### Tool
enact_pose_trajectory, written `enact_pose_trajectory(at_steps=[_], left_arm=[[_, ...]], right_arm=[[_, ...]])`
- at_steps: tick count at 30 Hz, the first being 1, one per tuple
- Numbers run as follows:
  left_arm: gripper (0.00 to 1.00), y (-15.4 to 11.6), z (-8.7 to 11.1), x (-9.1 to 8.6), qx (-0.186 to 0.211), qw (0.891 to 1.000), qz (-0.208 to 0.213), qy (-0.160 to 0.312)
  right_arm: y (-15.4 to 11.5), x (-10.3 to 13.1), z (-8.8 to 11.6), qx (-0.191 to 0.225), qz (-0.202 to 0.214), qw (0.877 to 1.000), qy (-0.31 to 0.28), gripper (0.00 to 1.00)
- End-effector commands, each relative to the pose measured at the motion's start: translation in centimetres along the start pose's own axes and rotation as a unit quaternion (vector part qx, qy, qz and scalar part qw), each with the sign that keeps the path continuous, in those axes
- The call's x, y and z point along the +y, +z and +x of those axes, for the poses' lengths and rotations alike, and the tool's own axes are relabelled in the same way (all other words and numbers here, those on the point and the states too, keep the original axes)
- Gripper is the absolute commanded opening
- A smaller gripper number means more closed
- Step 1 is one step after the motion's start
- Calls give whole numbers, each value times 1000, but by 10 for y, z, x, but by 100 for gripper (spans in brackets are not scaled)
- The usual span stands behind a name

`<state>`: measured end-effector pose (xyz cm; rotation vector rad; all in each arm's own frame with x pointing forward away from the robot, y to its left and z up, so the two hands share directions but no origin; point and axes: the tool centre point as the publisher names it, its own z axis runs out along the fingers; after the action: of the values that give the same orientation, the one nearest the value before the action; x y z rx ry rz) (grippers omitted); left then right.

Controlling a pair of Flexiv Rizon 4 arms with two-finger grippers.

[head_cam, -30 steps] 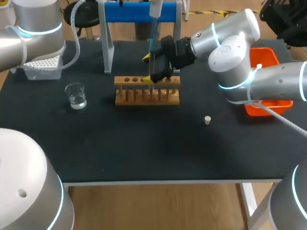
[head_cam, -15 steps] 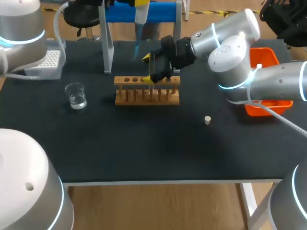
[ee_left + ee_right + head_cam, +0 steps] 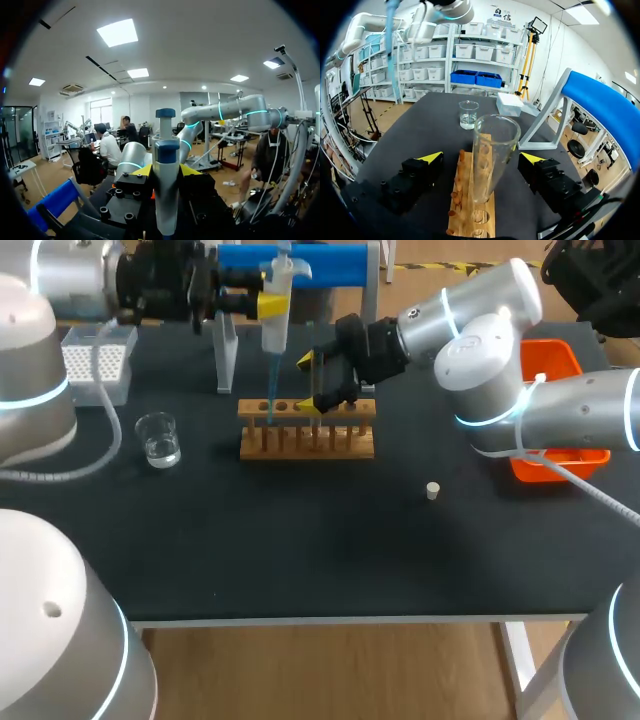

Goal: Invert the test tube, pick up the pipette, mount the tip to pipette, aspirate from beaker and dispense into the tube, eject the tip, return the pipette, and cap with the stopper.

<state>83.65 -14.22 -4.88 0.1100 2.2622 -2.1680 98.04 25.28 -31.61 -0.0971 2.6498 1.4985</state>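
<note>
My left gripper [image 3: 272, 304] is shut on a white pipette [image 3: 276, 285] with a blue top, held upright above the back of the table. Its thin blue tip [image 3: 268, 390] hangs down over the left end of the wooden rack [image 3: 306, 441]. In the left wrist view the pipette [image 3: 165, 170] stands between the gripper's [image 3: 165, 171] yellow fingers. A clear test tube [image 3: 492, 150] stands mouth-up in the rack [image 3: 472, 210]. My right gripper [image 3: 481, 159] is open, with one finger on each side of the tube and a gap to both; in the head view it [image 3: 312, 383] sits just above the rack. A small white stopper [image 3: 432, 490] lies on the table.
A glass beaker [image 3: 158, 438] with liquid stands left of the rack, also seen as the beaker [image 3: 468, 114] beyond the rack. A white tip box [image 3: 98, 365] sits at the back left. The blue-topped pipette stand [image 3: 226, 350] rises behind the rack. An orange bin [image 3: 556, 370] is at the right.
The left arm has swung round and carried the pipette leftward, from above the test tube to above the rack's left end. The right arm has not moved.
</note>
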Motion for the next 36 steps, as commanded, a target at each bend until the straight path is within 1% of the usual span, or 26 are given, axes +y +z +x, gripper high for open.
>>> enact_pose_trajectory(at_steps=[1, 4, 6, 12, 19, 26, 36], left_arm=[[0, 7, 15, 16, -27, 999, 22, 7], [0, 14, 18, 24, -26, 999, 31, 7], [0, 19, 19, 27, -17, 999, 32, 12], [0, 31, 19, 37, -14, 999, 40, 9], [0, 42, 18, 38, -10, 999, 37, 8], [0, 49, 19, 38, -19, 999, 37, 9], [0, 50, 21, 36, -26, 999, 32, 11]], right_arm=[[0, 0, -2, 3, 1, 1000, 0, 100], [0, 0, -2, 3, 1, 1000, 0, 100], [0, 0, -2, 3, 1, 1000, 0, 100], [0, 0, -2, 3, 1, 1000, 0, 100], [0, 0, -2, 3, 1, 1000, 0, 100], [0, 0, -2, 3, 1, 1000, 0, 100], [0, 0, -2, 3, 1, 1000, 0, 100]])
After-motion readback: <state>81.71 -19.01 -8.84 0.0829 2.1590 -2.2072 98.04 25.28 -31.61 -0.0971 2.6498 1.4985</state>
